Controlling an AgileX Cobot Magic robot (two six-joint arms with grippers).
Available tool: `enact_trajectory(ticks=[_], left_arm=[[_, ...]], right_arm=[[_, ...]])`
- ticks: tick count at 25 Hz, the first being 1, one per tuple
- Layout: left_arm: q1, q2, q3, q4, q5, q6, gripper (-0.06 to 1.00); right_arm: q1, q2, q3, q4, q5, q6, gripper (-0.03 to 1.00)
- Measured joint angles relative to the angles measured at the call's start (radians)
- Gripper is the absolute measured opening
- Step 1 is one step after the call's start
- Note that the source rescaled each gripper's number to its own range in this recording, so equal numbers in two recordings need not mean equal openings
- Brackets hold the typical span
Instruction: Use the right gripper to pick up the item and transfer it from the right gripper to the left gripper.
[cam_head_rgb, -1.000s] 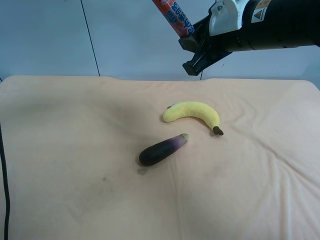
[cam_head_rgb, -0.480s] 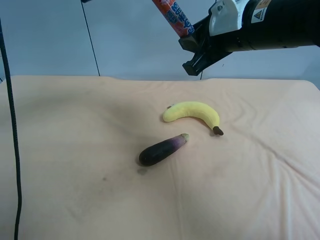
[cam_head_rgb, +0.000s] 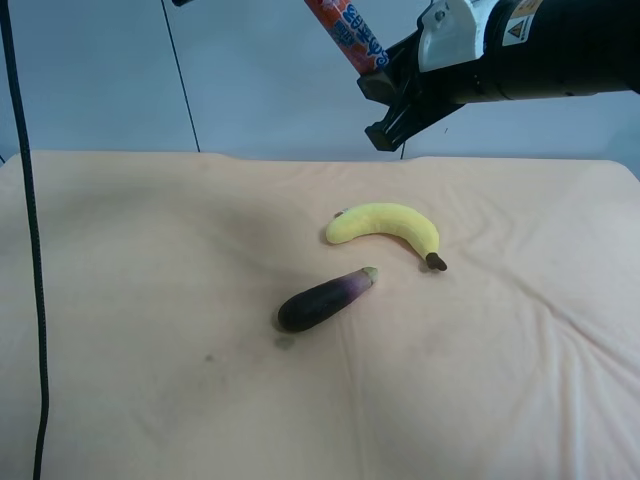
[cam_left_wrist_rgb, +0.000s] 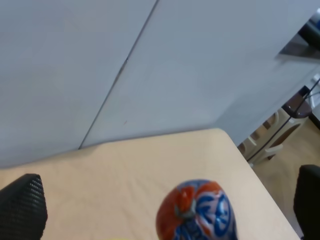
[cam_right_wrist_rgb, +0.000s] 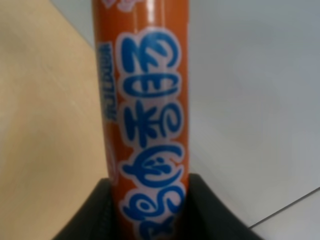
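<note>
Right black two-finger gripper (cam_head_rgb: 385, 95), white-housed, was clamped on the slim red blue-printed wrapped stick (cam_head_rgb: 350, 30), held high above the peach cloth-covered table (cam_head_rgb: 150, 300). Its long axis pointed end-on toward the gap in the black left gripper (cam_left_wrist_rgb: 165, 200), whose fingers (cam_left_wrist_rgb: 22, 202) stood wide apart, not yet touching it.

Looks like a robot test lab: cloth-covered table (cam_head_rgb: 150, 300), plain grey panelled wall (cam_head_rgb: 250, 80) behind, toy-like banana (cam_head_rgb: 385, 222) and eggplant (cam_head_rgb: 320, 300) lying on the cloth.
</note>
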Motion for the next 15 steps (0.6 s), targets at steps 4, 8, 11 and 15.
enact_trajectory(ticks=[4, 8, 11, 15], left_arm=[[-0.018, 0.011, 0.000, -0.001, -0.008, 0.000, 1.00], [-0.020, 0.023, 0.000, -0.002, -0.005, 0.000, 1.00], [-0.020, 0.023, 0.000, -0.002, -0.001, 0.000, 1.00], [-0.020, 0.023, 0.000, -0.002, 0.003, 0.000, 0.96]], right_arm=[[0.000, 0.000, 0.000, 0.000, 0.000, 0.000, 0.00], [0.000, 0.000, 0.000, 0.000, 0.000, 0.000, 0.00], [0.000, 0.000, 0.000, 0.000, 0.000, 0.000, 0.00], [0.000, 0.000, 0.000, 0.000, 0.000, 0.000, 0.00]])
